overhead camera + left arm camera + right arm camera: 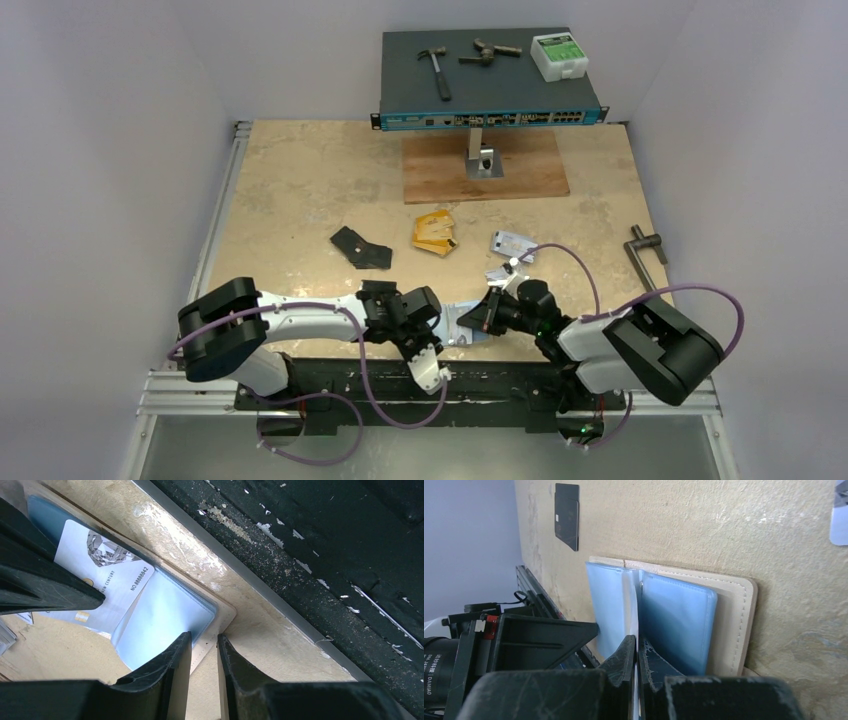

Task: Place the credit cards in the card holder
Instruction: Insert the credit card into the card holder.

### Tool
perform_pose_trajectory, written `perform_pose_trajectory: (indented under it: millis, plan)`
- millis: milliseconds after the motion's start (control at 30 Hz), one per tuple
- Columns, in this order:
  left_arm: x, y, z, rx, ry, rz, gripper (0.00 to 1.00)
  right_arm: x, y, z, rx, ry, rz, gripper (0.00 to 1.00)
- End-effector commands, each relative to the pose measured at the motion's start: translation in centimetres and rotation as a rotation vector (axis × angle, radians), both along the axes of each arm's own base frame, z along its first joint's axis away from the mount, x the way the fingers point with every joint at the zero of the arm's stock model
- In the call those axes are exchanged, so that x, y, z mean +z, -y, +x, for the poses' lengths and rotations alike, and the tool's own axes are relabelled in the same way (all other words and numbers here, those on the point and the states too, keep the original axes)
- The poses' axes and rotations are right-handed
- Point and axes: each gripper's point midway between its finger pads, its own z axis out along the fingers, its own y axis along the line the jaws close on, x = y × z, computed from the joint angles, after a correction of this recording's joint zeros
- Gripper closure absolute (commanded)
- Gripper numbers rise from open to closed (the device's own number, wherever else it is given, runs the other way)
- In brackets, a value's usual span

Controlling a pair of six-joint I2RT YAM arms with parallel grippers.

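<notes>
The card holder [463,323] lies open near the table's front edge, with a beige cover [735,615] and light-blue pockets. My right gripper [480,316] [637,647] is shut on a silvery card [97,570], held edge-on and partly inside a blue pocket. My left gripper [438,328] [204,642] has its jaws narrowly apart, and one fingertip [180,647] rests on the holder's corner [226,617]. Orange-gold cards [433,235] and silvery cards [511,243] lie farther back on the table.
A spread pile of black cards lies left of the orange cards. A network switch [490,75] carrying a hammer and tools stands on a wooden board [485,170] at the back. A metal handle [645,250] is at the right. The black front rail [320,545] runs right beside the holder.
</notes>
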Motion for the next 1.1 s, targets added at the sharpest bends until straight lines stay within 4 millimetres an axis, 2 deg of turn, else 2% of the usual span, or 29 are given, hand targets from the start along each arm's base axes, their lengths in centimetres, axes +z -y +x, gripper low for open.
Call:
perform_pose_trajectory:
  millis: [0,367,900,1067]
  plan:
    - [0.9,1.3,0.2,0.013,0.0,-0.029,0.76,-1.2,0.2,-1.1,0.042,-0.018,-0.027,1.0]
    - [1.0,1.4,0.4,0.021,0.004,-0.032,0.77,-0.8,-0.4,-0.1,0.063,0.018,-0.042,1.0]
    - [0.8,0.9,0.1,0.013,0.002,-0.021,0.77,-1.9,-1.3,0.4,0.108,0.013,-0.064,1.0]
    - [0.8,0.8,-0.1,0.009,0.002,-0.019,0.77,-2.0,-1.0,1.0,0.097,0.028,-0.102,1.0]
